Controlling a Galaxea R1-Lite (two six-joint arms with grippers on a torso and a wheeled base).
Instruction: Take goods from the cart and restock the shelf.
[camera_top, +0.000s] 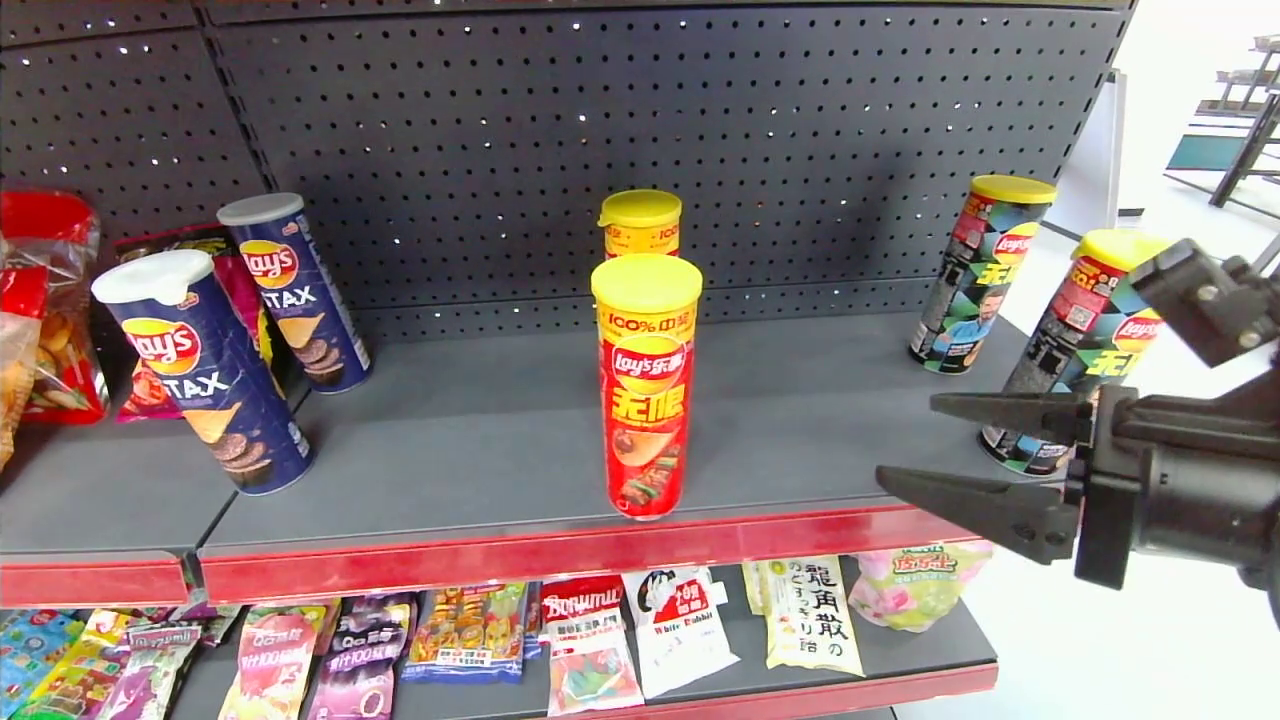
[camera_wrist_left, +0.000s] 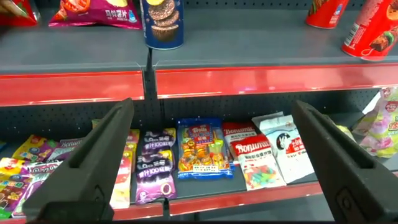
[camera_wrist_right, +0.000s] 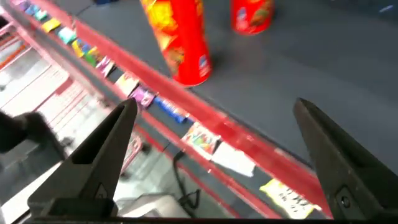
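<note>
The right gripper (camera_top: 905, 440) has its fingers (camera_top: 1000, 410) spread wide with nothing between them. It hangs in front of the right end of the upper shelf (camera_top: 480, 440), level with the shelf's red front lip and pointing along it toward the middle. Just behind the upper finger stands a black patterned chip can (camera_top: 1080, 340), upright with its yellow lid on. A second black patterned can (camera_top: 980, 275) stands farther back, near the pegboard back panel (camera_top: 700, 120).

The left gripper (camera_wrist_left: 211, 107) is also wide open and empty. It faces the lower shelf (camera_top: 900, 655), where bags of sweets (camera_wrist_left: 202, 149) lie flat in a row.

At the middle of the upper shelf, a red chip can (camera_top: 645, 400) stands upright at the front edge, closed by a yellow lid and well apart from the right gripper. A matching red can (camera_top: 640, 222) stands behind it against the back panel. Toward the left end are two dark blue chip cans with white lids, the front blue can (camera_top: 205, 375) near the edge and the rear blue can (camera_top: 295, 290) behind it. Beside them at the far left sit red snack bags (camera_top: 50, 300). All the cans are lidded, so their contents cannot be seen.
</note>
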